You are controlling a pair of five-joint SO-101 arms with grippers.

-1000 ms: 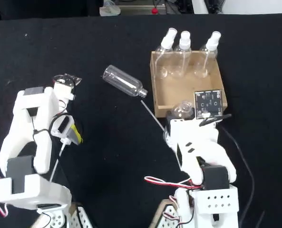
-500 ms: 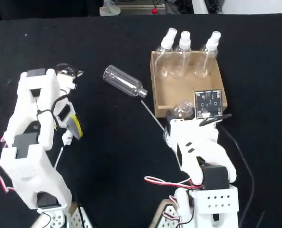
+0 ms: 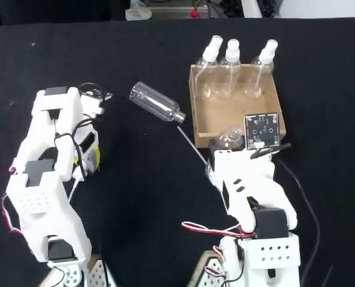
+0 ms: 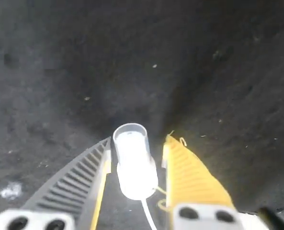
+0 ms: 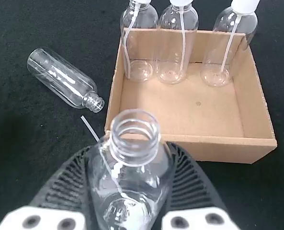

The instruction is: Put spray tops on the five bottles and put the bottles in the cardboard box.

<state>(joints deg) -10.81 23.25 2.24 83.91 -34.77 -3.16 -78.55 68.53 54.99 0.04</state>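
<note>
Your bench [image 3: 141, 197]: black matt cloth, lint-flecked. Cardboard box [image 5: 189, 143]: brown matt paperboard. Bottle [image 5: 133, 136] in your right tool [image 5: 132, 163]: clear glossy plastic. Spray top [image 4: 132, 167]: smooth white plastic. Left tool [image 4: 138, 143] fingers [image 4: 187, 177]: ribbed matt plastic, one yellow.

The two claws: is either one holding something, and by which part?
The left gripper holds nothing yet, closing around the white head of a spray top on the cloth. The right gripper grips an uncapped bottle by its body, just below the neck.

Three capped bottles [image 3: 231, 69] line the top edge of the cardboard box [image 3: 195, 113] at upper right; its lower-left floor is open from above. A capless bottle [image 3: 156, 103] lies just left of it, slanting across upper centre.
</note>
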